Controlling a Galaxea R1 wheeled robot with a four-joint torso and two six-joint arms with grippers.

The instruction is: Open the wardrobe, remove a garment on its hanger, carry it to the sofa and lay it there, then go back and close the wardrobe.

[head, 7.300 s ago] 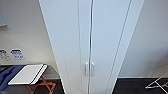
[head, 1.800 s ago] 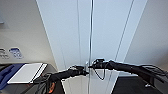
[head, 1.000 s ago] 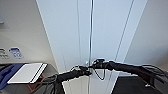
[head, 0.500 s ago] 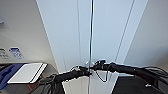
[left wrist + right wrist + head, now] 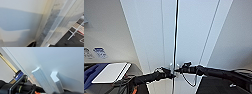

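Tall white wardrobe (image 5: 189, 37) with two full-height doors straight ahead of me, doors shut, my left gripper (image 5: 170, 73) and right gripper (image 5: 180, 70) at the small white handles (image 5: 42, 80) by the centre seam, I cannot tell either's fingers' state.

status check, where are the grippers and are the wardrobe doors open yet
Left gripper and right gripper both at the handles on the centre seam. Wardrobe barely cracked, dark gap at seam. Nothing blocking the doors.
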